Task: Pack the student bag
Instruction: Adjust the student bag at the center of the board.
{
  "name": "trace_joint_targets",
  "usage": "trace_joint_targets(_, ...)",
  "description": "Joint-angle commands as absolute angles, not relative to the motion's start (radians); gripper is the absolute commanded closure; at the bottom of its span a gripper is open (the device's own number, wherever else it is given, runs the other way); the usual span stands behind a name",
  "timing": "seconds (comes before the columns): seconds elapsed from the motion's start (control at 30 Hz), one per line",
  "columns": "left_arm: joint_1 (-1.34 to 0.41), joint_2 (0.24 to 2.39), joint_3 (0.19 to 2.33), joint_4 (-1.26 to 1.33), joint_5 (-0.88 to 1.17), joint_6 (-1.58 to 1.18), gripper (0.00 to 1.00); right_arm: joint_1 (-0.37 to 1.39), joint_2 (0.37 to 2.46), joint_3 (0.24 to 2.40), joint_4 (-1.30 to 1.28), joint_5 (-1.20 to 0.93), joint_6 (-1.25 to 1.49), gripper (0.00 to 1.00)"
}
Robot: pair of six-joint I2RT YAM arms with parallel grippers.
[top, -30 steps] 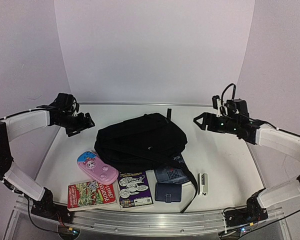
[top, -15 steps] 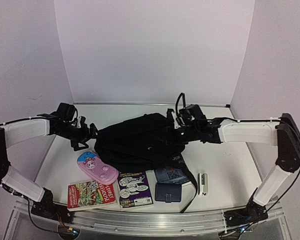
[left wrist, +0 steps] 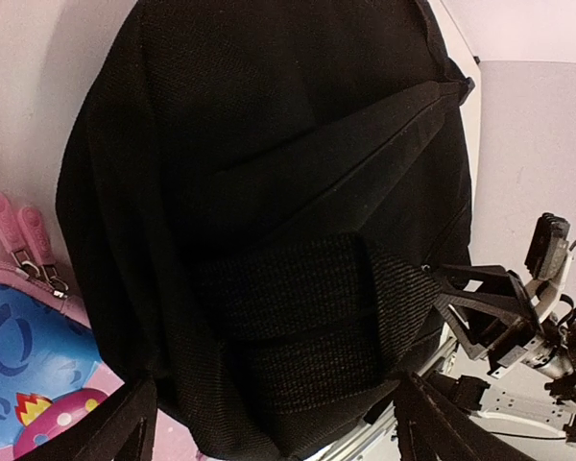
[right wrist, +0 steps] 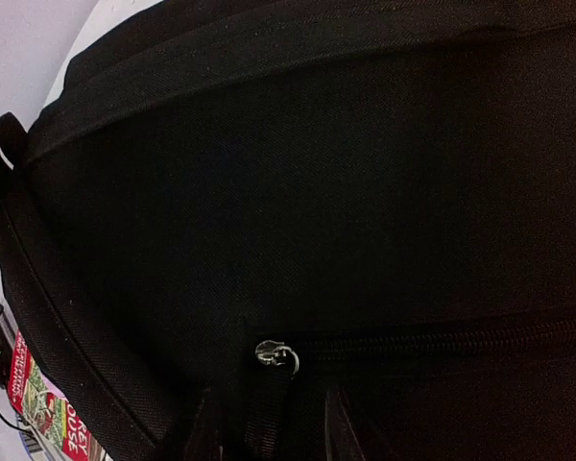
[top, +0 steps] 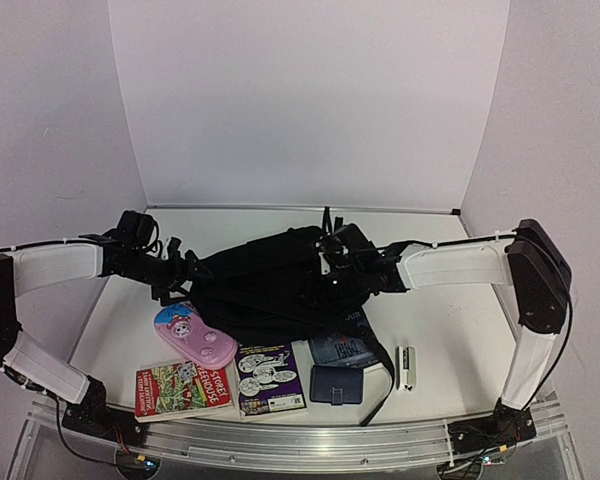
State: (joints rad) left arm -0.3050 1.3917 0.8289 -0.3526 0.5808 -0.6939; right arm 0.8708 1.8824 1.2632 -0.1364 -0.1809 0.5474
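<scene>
Books [top: 184,389] & pink case [top: 195,335] wait at the near edge, unpacked. Bag [top: 270,280] lies flat mid-worktop [top: 450,320], zip looks shut. Left claw [top: 183,273] spread wide at its left side, right claw [top: 330,262] parted just by the zip pull [right wrist: 276,355]; we judge they're prob. there to open it. White walls [top: 310,100] behind.

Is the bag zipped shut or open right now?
Shut, apparently: the student bag lies flat, the visible zipper has closed teeth, and no lining shows.

White arm shells [top: 55,262], black elbow joints [top: 540,285], black angular jaws
</scene>
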Motion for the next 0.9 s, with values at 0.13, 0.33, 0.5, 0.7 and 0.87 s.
trace_joint_targets(0.13, -0.31, 1.432, 0.82, -0.277, 0.613, -0.717, 0.28, 0.918, 1.963, 1.363, -0.231, -0.056, 0.544, 0.75)
trace_joint_targets(0.33, -0.31, 1.424, 0.788, -0.245, 0.553, -0.749, 0.52, 0.94, 1.968, 1.392, -0.292, 0.103, 0.566, 1.0)
trace_joint_targets(0.5, -0.31, 1.433, 0.773, -0.227, 0.49, -0.776, 0.78, 0.94, 1.934, 1.404, -0.352, 0.257, 0.561, 1.0)
trace_joint_targets(0.7, -0.309, 1.44, 0.784, -0.232, 0.437, -0.764, 1.0, 0.872, 1.897, 1.403, -0.444, 0.342, 0.513, 1.0)
trace_joint_targets(0.87, -0.307, 1.434, 0.802, -0.274, 0.393, -0.73, 1.0, 0.746, 1.852, 1.349, -0.445, 0.274, 0.464, 1.0)
